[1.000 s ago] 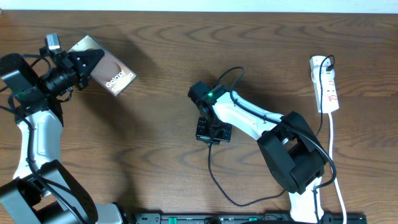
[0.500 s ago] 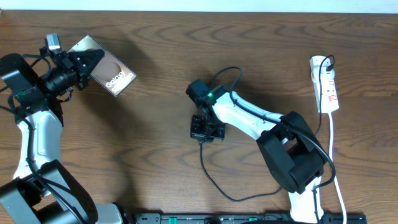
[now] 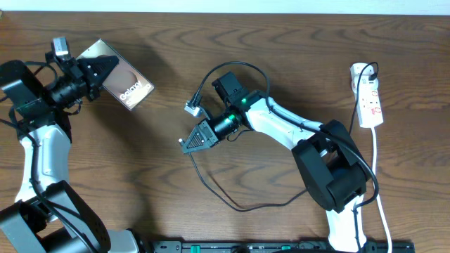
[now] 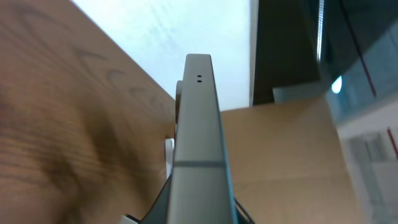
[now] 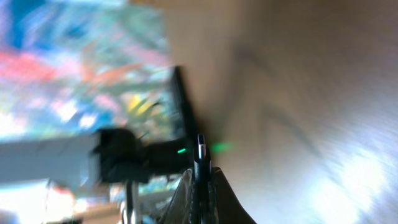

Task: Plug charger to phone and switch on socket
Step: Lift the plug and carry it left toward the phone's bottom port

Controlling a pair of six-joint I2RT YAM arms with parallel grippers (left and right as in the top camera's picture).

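The phone [image 3: 129,84], a brownish slab with white lettering, is held off the table at the far left, my left gripper [image 3: 105,70] shut on its near end. In the left wrist view the phone [image 4: 198,124] shows edge-on, rising from between the fingers of that gripper [image 4: 196,214]. My right gripper [image 3: 187,145] points left near the table's middle, shut on the charger [image 3: 242,208], whose thin black cable sags in a loop to the table. The right wrist view shows the charger [image 5: 200,163] sticking out of that gripper [image 5: 202,190]. The socket [image 3: 370,98] lies at the far right.
A white cord [image 3: 376,176] runs from the socket toward the front edge. The right arm's base [image 3: 334,179] stands at the front right, the left arm's base [image 3: 42,161] at the left. A black rail [image 3: 267,247] lines the front edge.
The right gripper has swung up and to the left from the table's middle, carrying the charger cable with it. The left gripper and the phone have not moved.
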